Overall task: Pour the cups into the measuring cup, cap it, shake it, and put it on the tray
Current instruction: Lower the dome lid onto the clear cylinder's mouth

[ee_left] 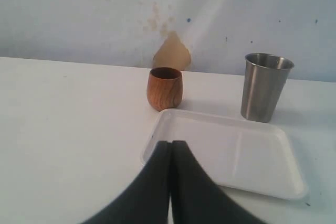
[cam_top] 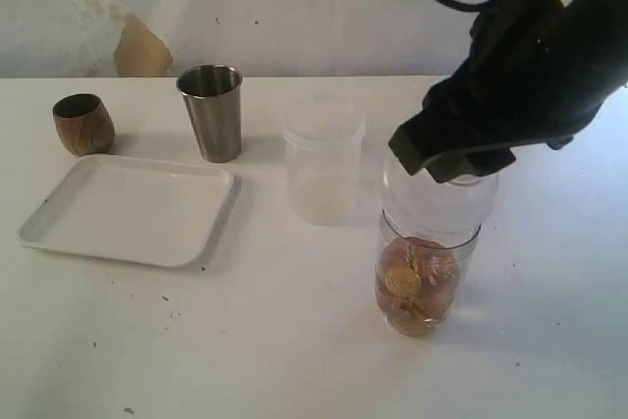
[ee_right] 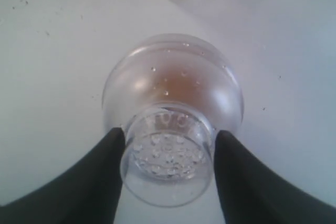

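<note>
Slippage is the first risk at the right end effector (ee_right: pixel 169 139). Its jaws stand partly spread and pinch the short neck of the clear dome lid (ee_right: pixel 173 85) from both sides, and since the neck is smooth plastic, a tilted push could let it twist in that grip. The lid sits at the mouth of the measuring cup (cam_top: pixel 422 277), though I cannot tell whether it is fully seated. Pressing off-centre could jam it askew or tip the tall cup and spill the brown contents (cam_top: pixel 414 287) onto the desk (cam_top: pixel 294 350). A loose cap would likely leak during the shake. The frosted cup (cam_top: pixel 322 169) stands just beside and could be knocked by the arm. Farther off, the tray (cam_top: pixel 128 211) lies bare, with the steel tumbler (cam_top: pixel 212 113) and wooden cup (cam_top: pixel 82 125) upright behind it. The left end effector (ee_left: pixel 170 148) is pressed together, holding nothing, in the air well short of the tray.
</note>
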`<state>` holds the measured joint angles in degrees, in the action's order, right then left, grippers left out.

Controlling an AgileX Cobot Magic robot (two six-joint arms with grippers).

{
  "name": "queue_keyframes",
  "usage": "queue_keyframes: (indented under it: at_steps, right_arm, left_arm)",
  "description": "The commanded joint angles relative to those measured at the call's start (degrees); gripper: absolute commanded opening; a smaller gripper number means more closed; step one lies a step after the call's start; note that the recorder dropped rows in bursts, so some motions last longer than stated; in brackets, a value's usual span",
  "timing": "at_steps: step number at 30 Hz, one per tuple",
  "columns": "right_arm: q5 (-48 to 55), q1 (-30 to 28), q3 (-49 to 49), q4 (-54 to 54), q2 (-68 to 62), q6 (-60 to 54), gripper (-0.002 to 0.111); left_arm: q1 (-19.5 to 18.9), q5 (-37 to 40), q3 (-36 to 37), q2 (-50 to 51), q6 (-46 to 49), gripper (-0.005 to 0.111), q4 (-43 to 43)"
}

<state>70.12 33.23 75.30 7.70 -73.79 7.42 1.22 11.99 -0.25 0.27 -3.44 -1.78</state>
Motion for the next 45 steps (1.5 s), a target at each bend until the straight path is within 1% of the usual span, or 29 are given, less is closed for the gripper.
queue_keyframes:
  at_steps: [1,7,15,25,40,45]
  right_arm:
    - [-0.16,-4.68,-1.87,-0.06,-0.50,0.13,0.000]
    - [-0.16,-7.64,-1.98,-5.20,-1.67,-3.22,0.000]
    - [-0.16,-7.64,-1.98,-5.20,-5.17,-3.48,0.000]
    - [-0.16,-7.64,-1.98,-5.12,-5.64,-3.48,0.000]
    - [-5.48,-7.64,-1.98,-5.12,-5.74,-3.48,0.000]
    - [-5.24,-7.64,-1.98,-5.12,-5.74,-3.48,0.000]
  left_arm:
    - [0.04,-0.81,0.25,-0.27,-0.21,0.000,0.23]
    - [0.04,-0.81,0.25,-0.27,-0.21,0.000,0.23]
    - [0.04,-0.81,0.25,-0.27,-0.21,0.000,0.23]
    - [0.04,-0.81,0.25,-0.27,-0.21,0.000,0.23]
    - [0.04,-0.81,0.25,-0.27,-0.21,0.000,0.23]
    - [0.04,-0.81,0.25,-0.27,-0.21,0.000,0.23]
